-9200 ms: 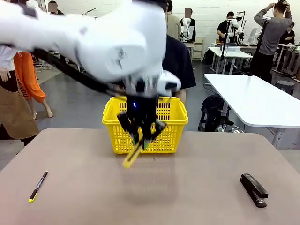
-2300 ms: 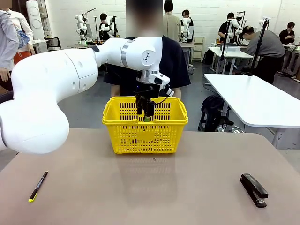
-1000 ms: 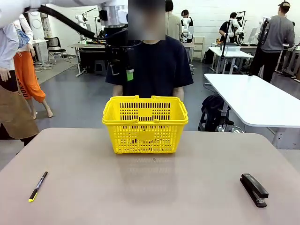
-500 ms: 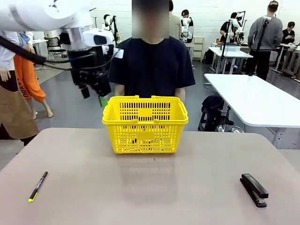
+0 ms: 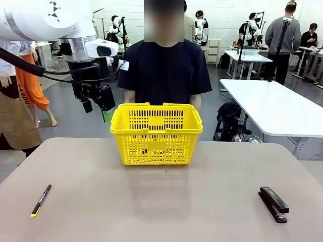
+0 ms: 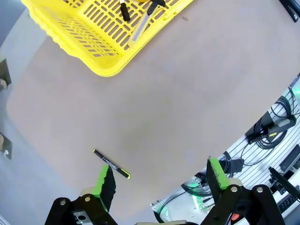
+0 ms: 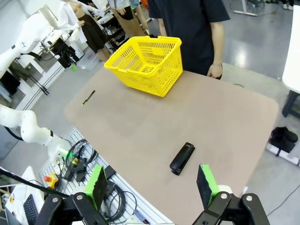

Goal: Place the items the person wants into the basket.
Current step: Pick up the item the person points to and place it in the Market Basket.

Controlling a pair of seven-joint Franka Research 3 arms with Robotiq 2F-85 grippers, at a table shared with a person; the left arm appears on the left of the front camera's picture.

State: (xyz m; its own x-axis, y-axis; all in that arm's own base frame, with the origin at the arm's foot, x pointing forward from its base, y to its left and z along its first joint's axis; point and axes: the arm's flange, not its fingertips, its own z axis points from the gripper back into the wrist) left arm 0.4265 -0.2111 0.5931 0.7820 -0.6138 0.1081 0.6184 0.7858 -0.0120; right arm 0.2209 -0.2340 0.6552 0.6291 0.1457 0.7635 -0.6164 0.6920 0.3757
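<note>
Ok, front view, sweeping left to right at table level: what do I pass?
Thin black pen with yellow tip → left gripper, open, hanging in the air just left of the basket → yellow basket → black stapler.

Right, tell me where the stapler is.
In the front view the stapler lies on the table's near right part, alone, well right of the yellow basket.

Basket (image 5: 156,133) glossy slotted plastic; table (image 5: 166,201) matt, smooth.
</note>
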